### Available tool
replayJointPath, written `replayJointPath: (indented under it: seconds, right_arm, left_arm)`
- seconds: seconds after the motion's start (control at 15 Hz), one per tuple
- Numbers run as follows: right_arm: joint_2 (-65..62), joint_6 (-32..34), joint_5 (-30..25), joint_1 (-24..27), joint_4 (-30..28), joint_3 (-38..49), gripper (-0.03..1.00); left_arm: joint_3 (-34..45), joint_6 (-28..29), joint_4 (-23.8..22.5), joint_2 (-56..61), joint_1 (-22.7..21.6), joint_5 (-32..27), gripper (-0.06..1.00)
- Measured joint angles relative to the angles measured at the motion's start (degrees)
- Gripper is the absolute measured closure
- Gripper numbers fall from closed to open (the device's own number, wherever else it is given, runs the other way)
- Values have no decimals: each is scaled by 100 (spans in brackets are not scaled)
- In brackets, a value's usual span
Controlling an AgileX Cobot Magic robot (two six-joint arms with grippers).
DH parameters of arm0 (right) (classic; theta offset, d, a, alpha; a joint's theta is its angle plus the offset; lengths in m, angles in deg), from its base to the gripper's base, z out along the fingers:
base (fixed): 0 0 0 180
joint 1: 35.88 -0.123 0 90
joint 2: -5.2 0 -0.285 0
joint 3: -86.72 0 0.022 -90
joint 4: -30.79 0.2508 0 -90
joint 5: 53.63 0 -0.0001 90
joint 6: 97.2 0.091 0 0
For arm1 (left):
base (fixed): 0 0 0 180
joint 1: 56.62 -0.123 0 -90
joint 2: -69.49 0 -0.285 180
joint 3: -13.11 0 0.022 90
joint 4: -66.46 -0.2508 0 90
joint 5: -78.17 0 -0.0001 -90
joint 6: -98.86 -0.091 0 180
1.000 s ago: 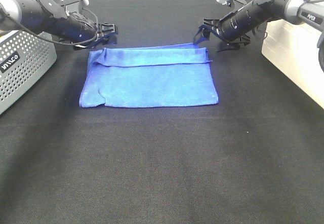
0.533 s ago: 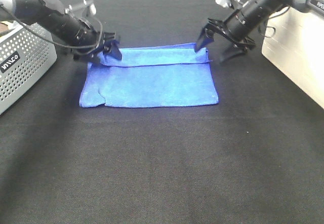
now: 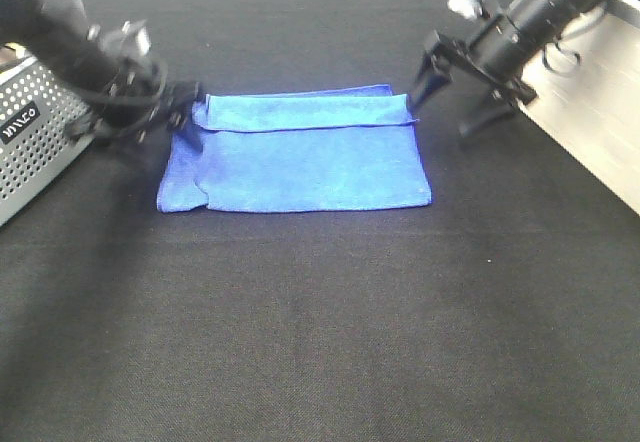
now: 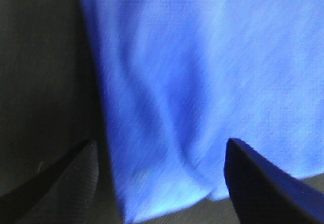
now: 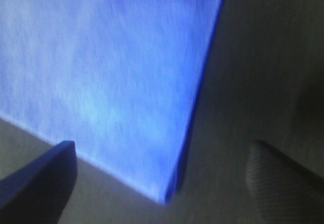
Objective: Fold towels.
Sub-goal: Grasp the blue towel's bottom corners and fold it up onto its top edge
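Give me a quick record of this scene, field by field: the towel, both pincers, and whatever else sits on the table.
Surface: table covered in black cloth
Towel: blue towel lying flat, its far edge folded over into a narrow strip
Left arm: left pincer open at the towel's far left corner, holding nothing
Right arm: right pincer open at the towel's far right corner, holding nothing
Other things: grey perforated basket at the left edge; white box at the right edge
Fold state: begun, not finished

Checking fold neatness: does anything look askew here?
Yes. The towel is folded unevenly: the narrow flap along its far edge puckers at the end nearer the basket, and the layers at that side's near corner do not line up.
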Motion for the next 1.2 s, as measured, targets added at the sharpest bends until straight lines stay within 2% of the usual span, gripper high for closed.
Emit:
replayJointPath:
  seconds: [0.07,0.13,0.2,0.33,0.73,0.87,1.0,1.2]
  right_arm:
    - [-189,-46,52,63,29,453,12]
    - [-189,-46,52,63,29,453,12]
    - [-355,-281,321,132,57,1123,12]
    - [-355,-567,636,69,286,1558,12]
    - [-361,-922,1226,-201,607,1833,12]
    - [-361,-922,1375,-212,682,1845,12]
    - [-281,-928,1409,-229,842,1845,17]
    - [-138,-940,1427,-361,1134,1845,35]
  left_arm:
    - [355,126,-115,92,0,201,27]
    - [355,126,-115,92,0,201,27]
    - [751,298,-160,160,0,498,27]
    - [785,338,-52,160,0,688,27]
    - [785,327,269,-29,0,974,27]
    - [785,29,550,-80,0,1014,28]
    - [773,-493,1026,-143,63,1117,34]
    - [773,-567,1180,-178,132,1146,44]
